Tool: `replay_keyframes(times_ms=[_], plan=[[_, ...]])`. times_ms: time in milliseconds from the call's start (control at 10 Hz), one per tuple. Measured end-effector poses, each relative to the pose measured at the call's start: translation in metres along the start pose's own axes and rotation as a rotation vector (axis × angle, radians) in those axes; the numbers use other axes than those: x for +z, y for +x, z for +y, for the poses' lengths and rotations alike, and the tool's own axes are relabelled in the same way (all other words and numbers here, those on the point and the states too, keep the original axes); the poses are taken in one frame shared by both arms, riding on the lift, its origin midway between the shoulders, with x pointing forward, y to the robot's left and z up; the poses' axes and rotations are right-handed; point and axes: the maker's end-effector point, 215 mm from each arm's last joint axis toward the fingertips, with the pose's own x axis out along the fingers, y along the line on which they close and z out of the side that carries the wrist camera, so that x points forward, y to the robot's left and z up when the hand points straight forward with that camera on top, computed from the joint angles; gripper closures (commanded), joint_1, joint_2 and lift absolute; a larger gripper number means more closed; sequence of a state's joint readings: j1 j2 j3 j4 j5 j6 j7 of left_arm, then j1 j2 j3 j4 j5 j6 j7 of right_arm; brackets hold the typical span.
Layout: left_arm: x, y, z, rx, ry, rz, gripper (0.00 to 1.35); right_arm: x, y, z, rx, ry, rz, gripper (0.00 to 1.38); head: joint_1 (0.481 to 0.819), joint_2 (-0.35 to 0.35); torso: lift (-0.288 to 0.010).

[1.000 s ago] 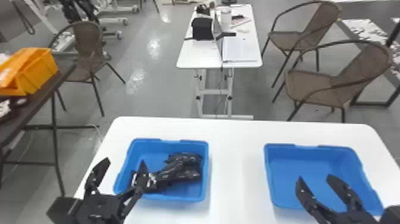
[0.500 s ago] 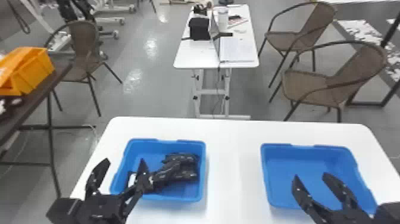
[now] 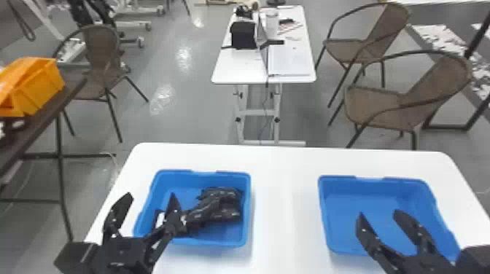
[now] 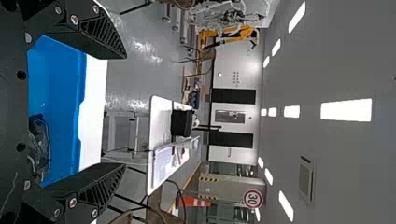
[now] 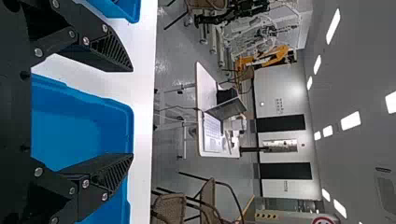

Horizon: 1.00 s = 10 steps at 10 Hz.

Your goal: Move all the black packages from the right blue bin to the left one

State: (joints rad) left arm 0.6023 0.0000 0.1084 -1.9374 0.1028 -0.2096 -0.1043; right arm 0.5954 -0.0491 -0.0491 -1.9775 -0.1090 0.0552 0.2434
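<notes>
Black packages (image 3: 220,209), glossy, creased and crumpled together, lay in the left blue bin (image 3: 207,241), mostly toward its right side, on a white table (image 3: 280,204). A small white patch showed at their left end. The pile's long axis slanted from near left to far right, its bulkier end pointing far right. The left gripper (image 3: 150,196) stood with fingers apart at that bin; the right gripper (image 3: 378,213), also spread, was at the right blue bin (image 3: 359,198).
</notes>
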Motion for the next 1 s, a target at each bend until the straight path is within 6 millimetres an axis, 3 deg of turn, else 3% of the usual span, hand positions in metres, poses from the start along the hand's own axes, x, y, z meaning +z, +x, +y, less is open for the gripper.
replay_keyframes(times_ms=[1000], plan=[[0.0052,0.0032,0.0001,0.000,0.000,-0.014,0.22,0.0030,0.0023,0.0020,0.011,-0.003,-0.006,0.42,0.695,0.092,0.000]])
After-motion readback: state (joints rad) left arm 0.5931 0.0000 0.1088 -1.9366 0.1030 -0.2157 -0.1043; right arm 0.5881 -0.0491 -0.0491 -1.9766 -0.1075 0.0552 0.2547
